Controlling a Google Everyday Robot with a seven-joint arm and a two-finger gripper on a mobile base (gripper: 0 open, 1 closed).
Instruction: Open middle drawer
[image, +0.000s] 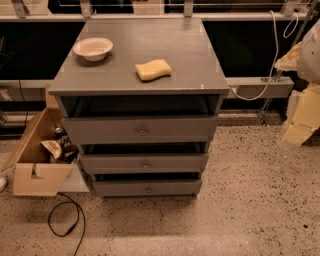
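While tool (301, 114) hangs far right, middle drawer (144, 163) well apart, floor (250, 195) between.

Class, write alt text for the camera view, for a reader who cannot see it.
A grey three-drawer cabinet, its middle drawer not yet opened, carries a white bowl and a yellow sponge on top. The gripper is at the right edge, apart from the cabinet.

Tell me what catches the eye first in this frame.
A grey drawer cabinet fills the centre, its top carrying a white bowl at back left and a yellow sponge nearer the front. The middle drawer is the second front down. The claw hangs at the right edge, away from the cabinet.
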